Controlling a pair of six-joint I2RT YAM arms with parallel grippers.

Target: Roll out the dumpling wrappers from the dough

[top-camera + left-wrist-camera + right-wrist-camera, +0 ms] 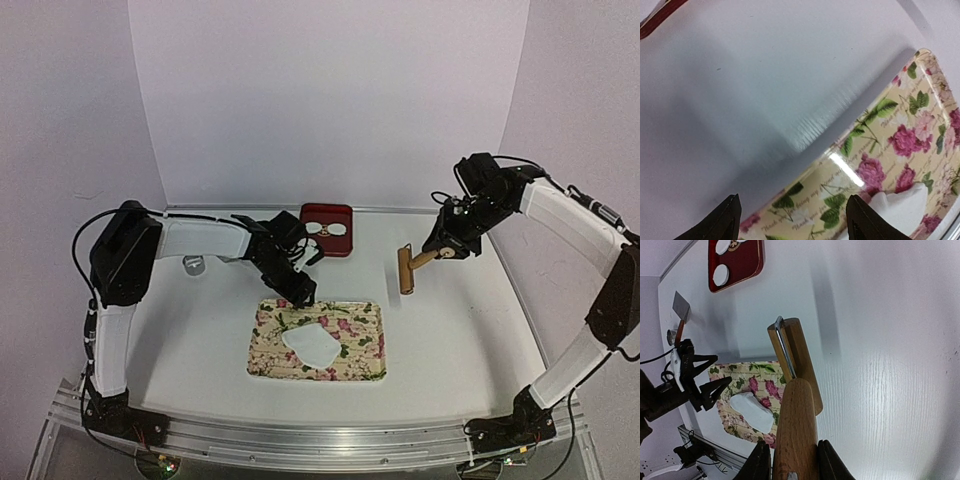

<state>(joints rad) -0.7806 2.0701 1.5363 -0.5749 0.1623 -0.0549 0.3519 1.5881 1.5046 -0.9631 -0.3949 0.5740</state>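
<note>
Dough (pixel 311 345) lies on floral mat (pixel 362 335) (left pincer (pixel 305 293) released above its edge), right pincer (pixel 446 249) grasping rolling pin (pixel 406 272).

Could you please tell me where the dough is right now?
In the top view, the dough lies near the middle of the floral mat, centre table, just on the near side of the open left gripper at the mat's far edge.

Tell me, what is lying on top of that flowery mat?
One soft white piece of dough lies on the flowery mat, near its middle. The flower print beneath the dough is covered, so I cannot see that part.
</note>
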